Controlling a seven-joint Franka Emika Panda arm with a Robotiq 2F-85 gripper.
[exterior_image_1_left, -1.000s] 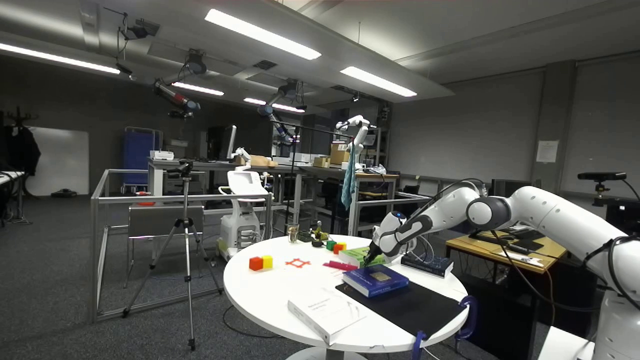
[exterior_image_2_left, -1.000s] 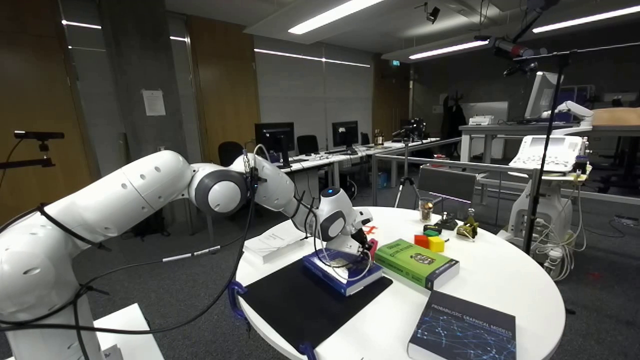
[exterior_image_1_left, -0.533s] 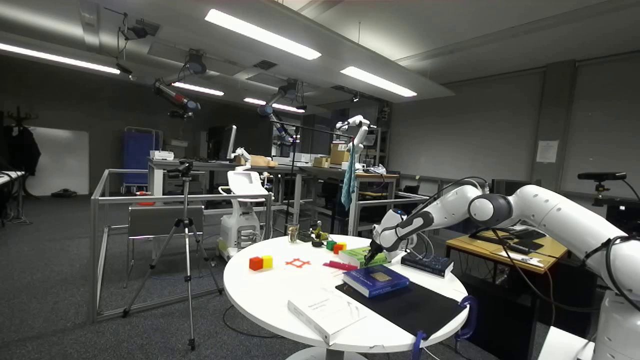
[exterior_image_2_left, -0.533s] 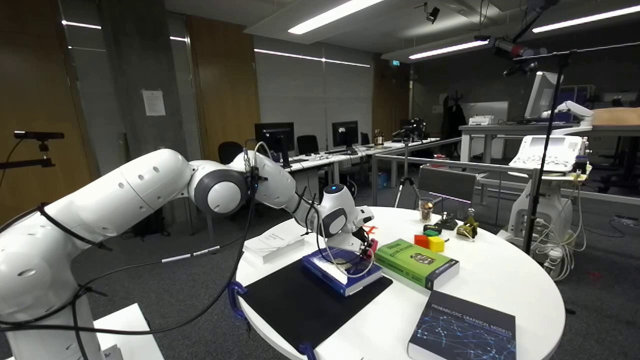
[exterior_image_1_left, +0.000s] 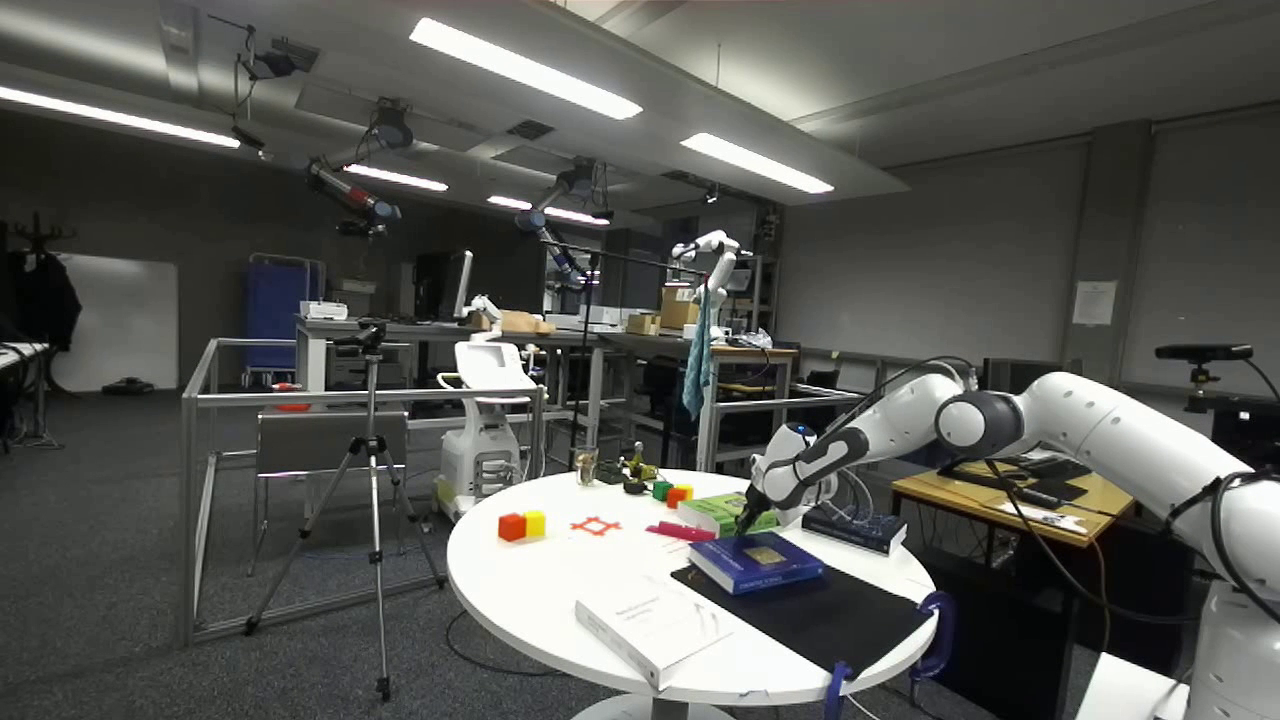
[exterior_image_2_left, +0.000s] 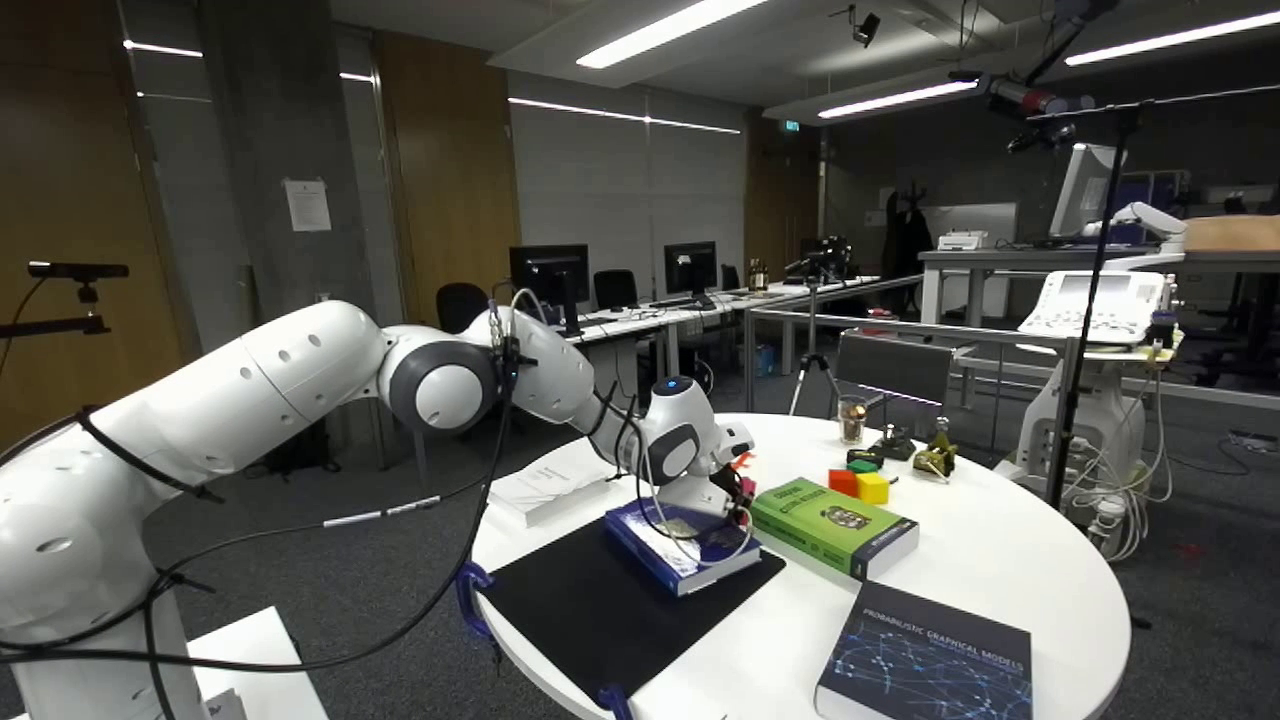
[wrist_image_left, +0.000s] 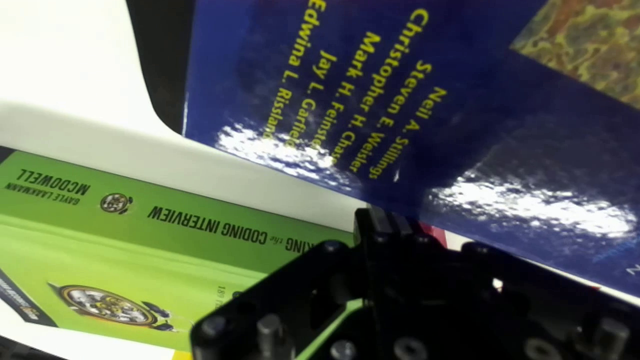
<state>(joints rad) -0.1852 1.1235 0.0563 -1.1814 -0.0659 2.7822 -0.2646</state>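
Note:
A thick blue book (exterior_image_1_left: 752, 563) with yellow lettering lies on a black mat (exterior_image_1_left: 840, 620) on the round white table. My gripper (wrist_image_left: 387, 222) is shut, its fingertips pressed together with no object visible between them. In the wrist view the tips meet the edge of the blue book (wrist_image_left: 300, 75) facing the green book (wrist_image_left: 125, 235); they appear to touch it, though the lowest part of the tips is hidden. The green book (exterior_image_2_left: 835, 525) lies just beyond, apart from the blue one. A pink-red piece (exterior_image_1_left: 680, 531) rests close by, partly hidden behind the gripper in the wrist view.
A white book (exterior_image_1_left: 655, 628) lies near the table's front edge and a dark book (exterior_image_2_left: 930, 650) near another edge. Coloured cubes (exterior_image_2_left: 858, 485), a glass (exterior_image_2_left: 852, 420) and an orange-red frame (exterior_image_1_left: 596, 525) stand further off. Clamps (exterior_image_1_left: 935, 635) grip the table rim.
The gripper has moved a little back toward the arm's base over the last half second. The blue book has shifted slightly the same way across the mat. The other books stay put.

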